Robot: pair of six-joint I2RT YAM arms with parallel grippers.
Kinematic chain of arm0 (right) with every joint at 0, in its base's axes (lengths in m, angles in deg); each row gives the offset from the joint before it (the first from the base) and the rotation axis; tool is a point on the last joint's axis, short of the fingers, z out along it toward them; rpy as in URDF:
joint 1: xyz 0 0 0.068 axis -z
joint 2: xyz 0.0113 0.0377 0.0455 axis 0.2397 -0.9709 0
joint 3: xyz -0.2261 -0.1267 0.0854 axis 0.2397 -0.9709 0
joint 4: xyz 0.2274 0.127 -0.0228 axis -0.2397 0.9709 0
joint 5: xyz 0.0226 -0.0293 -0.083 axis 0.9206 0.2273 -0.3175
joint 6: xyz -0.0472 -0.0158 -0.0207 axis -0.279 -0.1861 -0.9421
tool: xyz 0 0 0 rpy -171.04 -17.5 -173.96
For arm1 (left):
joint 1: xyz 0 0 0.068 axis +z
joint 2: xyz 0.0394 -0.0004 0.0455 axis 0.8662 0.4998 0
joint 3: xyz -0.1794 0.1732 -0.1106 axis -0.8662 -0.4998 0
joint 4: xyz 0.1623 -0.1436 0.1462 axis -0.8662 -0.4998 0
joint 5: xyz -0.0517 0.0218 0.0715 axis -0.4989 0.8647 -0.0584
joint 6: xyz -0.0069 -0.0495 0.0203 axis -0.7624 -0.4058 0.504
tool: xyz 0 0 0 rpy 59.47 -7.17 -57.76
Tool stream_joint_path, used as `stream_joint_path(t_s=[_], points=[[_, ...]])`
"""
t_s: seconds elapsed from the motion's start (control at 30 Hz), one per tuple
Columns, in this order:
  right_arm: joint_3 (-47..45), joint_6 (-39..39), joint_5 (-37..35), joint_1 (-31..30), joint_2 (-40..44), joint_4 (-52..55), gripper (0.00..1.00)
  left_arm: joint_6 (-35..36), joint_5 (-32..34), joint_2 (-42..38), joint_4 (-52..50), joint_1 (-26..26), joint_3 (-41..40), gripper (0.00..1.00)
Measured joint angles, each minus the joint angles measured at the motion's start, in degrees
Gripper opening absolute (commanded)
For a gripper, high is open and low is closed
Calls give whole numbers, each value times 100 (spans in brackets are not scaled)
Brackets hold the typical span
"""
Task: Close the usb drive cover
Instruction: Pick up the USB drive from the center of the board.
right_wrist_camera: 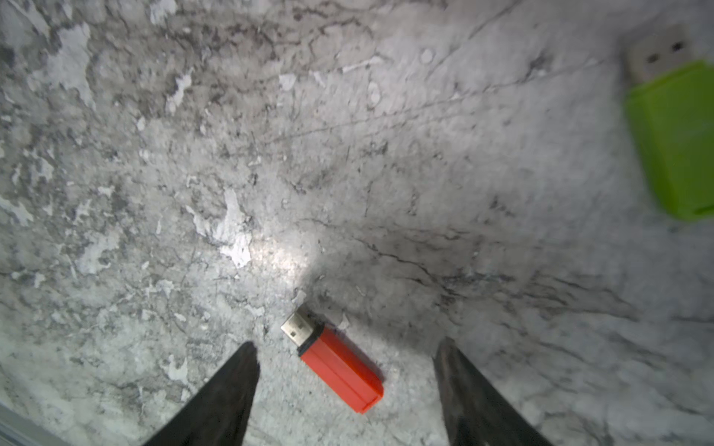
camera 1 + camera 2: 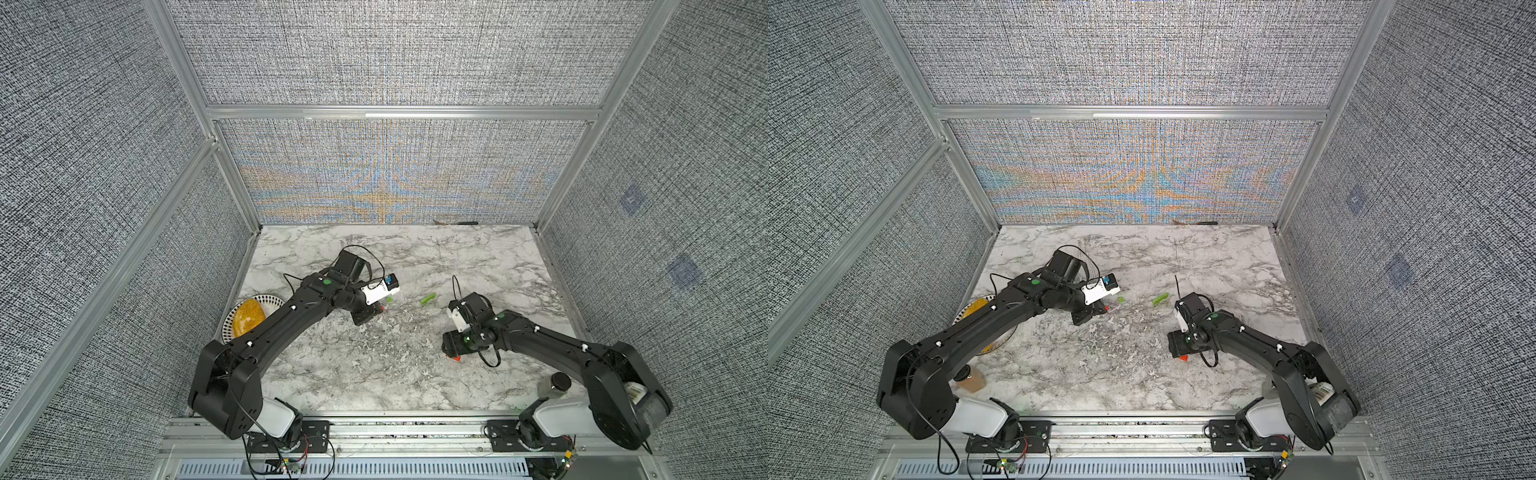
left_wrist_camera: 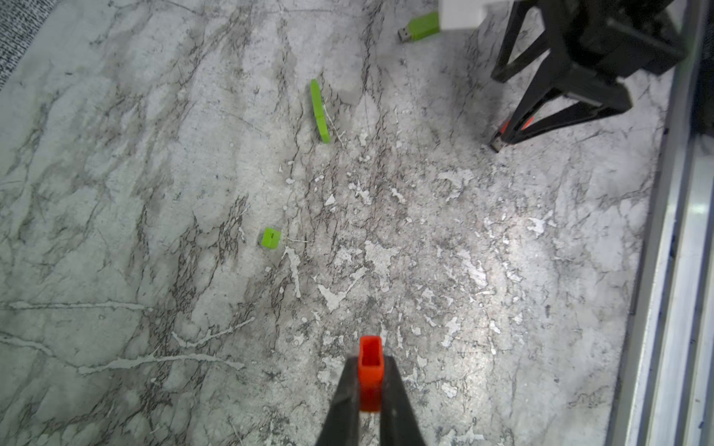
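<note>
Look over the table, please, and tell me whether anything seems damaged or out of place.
The table surface is scuffed, with white patches scraped into its marble pattern in the middle. A green drive lies uncapped, and a small green cap sits loose, well apart from it.

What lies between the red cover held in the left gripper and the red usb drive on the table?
Between cover and drive, only bare marble table, as the left wrist view shows.

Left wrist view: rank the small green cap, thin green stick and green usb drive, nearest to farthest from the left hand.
1. small green cap, just ahead of the left hand
2. thin green stick, mid-table
3. green usb drive, by the right arm
</note>
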Motion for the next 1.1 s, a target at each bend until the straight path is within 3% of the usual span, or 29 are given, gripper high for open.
stream_joint_path(t_s=[0.2,0.27,0.43,1.1], points=[[-24,-31,-42,-109,-219,-173,66,76,-184,-201,-37,0,-107,0],[-9,-48,-103,-186,-262,-208,58,76,-197,-236,-48,7,-146,0],[26,68,-236,-452,-299,-177,52,76,-203,-271,-79,22,-186,0],[212,367,-955,-1082,-586,525,32,94,-199,-153,-94,59,-188,0]])
